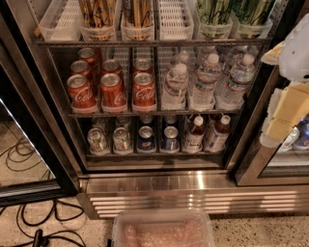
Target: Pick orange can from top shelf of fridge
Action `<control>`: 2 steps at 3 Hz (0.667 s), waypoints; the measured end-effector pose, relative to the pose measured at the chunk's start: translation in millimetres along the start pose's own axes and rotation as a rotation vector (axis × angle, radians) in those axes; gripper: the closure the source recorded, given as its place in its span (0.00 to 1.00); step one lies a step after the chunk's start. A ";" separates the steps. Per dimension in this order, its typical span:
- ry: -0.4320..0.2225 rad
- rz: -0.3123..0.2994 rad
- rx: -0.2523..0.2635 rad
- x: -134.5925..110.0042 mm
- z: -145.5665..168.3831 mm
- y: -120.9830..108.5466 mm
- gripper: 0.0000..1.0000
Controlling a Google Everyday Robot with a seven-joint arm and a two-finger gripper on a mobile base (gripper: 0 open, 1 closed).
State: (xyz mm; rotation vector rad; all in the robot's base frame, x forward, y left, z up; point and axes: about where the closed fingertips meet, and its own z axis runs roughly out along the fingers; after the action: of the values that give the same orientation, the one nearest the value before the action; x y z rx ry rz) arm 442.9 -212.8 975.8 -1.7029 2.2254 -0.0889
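Observation:
Two rows of tall orange cans with dark streaks, one on the left [96, 13] and one beside it [137, 13], stand in clear trays on the top shelf [145, 43] of the fridge [159, 183]. Their tops are cut off by the picture's upper edge. My gripper [282, 120], white and cream, hangs at the right edge in front of the fridge's right frame. It is well to the right of the orange cans and below them, touching nothing I can see.
An empty white lattice tray sits between the orange cans and the green-striped cans [215, 12]. Red cola cans [113, 91] and water bottles [207, 77] fill the middle rack. A clear plastic bin [161, 234] sits on the floor in front, cables [43, 226] at the left.

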 end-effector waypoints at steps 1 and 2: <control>-0.071 0.006 0.026 -32.5 18.2 -16.2 0.00; -0.132 -0.043 0.065 -68.0 13.3 -26.7 0.00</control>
State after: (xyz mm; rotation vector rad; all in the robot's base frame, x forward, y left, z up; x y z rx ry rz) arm 487.0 -153.8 985.3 -1.6721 2.0685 -0.0567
